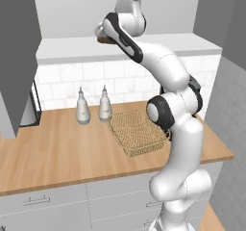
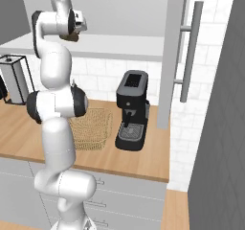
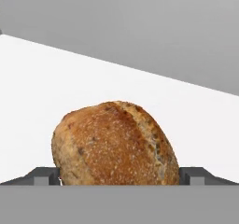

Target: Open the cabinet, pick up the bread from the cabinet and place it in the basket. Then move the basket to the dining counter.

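rough, seeded brown crust on the bread [image 3: 114,143]; woven tan wicker basket [image 1: 136,131]; matt plank-grained wooden counter [image 1: 57,150].

Rendered kitchen, light-wood plank counter [image 1: 62,153] backed by white wall tiles [image 1: 120,83], black coffee machine [image 2: 131,110], grey drawers [image 1: 48,203] below

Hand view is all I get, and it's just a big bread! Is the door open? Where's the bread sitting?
Observer: Yes, the cabinet door stands swung open. The bread sits on the cabinet's pale shelf, high above the counter.
Child: Is the robot holding it?
Observer: No. The gripper is open, one finger on each side of the loaf.
Child: Where's the basket?
Observer: The basket sits on the wood counter below, beside two bottles.
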